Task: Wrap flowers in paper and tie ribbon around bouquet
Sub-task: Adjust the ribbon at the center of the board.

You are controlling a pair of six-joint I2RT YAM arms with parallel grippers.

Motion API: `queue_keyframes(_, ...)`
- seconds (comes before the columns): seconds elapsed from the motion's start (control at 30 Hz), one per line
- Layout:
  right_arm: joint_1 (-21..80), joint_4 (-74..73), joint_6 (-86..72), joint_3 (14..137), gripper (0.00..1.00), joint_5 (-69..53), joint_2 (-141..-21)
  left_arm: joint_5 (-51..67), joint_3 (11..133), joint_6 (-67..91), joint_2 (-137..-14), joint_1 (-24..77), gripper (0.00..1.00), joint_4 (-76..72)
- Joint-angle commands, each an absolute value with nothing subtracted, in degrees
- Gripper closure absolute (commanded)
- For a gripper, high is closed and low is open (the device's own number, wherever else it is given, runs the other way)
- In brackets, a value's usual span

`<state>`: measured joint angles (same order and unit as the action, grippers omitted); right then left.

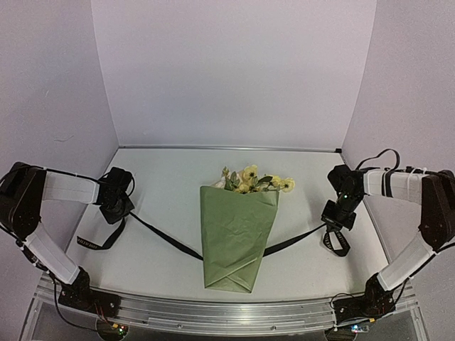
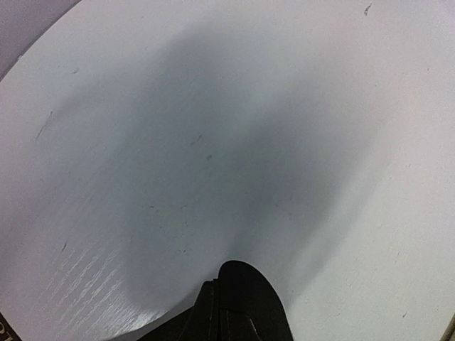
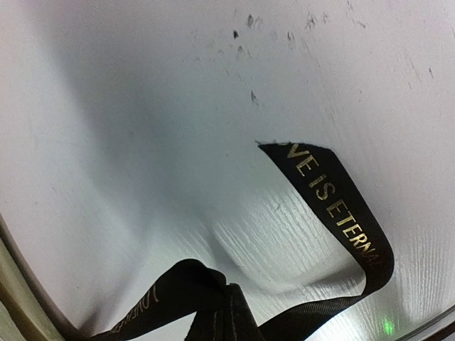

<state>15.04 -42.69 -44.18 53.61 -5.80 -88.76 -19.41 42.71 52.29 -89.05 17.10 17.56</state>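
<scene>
The bouquet lies in the middle of the table: the olive-green paper [image 1: 238,234] is folded into a cone, and the pale yellow flowers [image 1: 252,179] poke out of its wide far rim. The black ribbon [image 1: 163,239] passes under the cone and stretches out to both sides. My left gripper [image 1: 115,213] is shut on the ribbon's left part, and a tail loops toward the near left. In the left wrist view its fingers [image 2: 245,302] are pressed together. My right gripper [image 1: 337,219] is shut on the right part. The right wrist view shows the lettered ribbon [image 3: 341,220] curling from the right gripper [image 3: 227,312].
The white table [image 1: 163,177] is boxed in by pale walls at the back and on both sides. A metal rail [image 1: 213,312] with the arm bases runs along the near edge. The cone's pointed folded end sits close to that edge.
</scene>
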Motion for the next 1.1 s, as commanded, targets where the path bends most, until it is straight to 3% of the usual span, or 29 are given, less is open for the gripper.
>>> queue_keyframes(0.0,13.84,-46.42,-43.67,58.58,1.00,-5.94,-90.64,-18.19,45.96,50.79,-91.50,15.61,1.00,15.56)
queue_keyframes(0.77,4.77,-49.95,-43.02,62.72,1.00,-5.66,-93.44,-9.76,46.31,50.37,-94.91,15.83,1.00,10.67)
queue_keyframes(1.07,9.27,-48.37,-44.40,63.34,1.00,-12.58,-95.26,-11.56,45.91,48.96,-93.41,10.32,1.00,12.53)
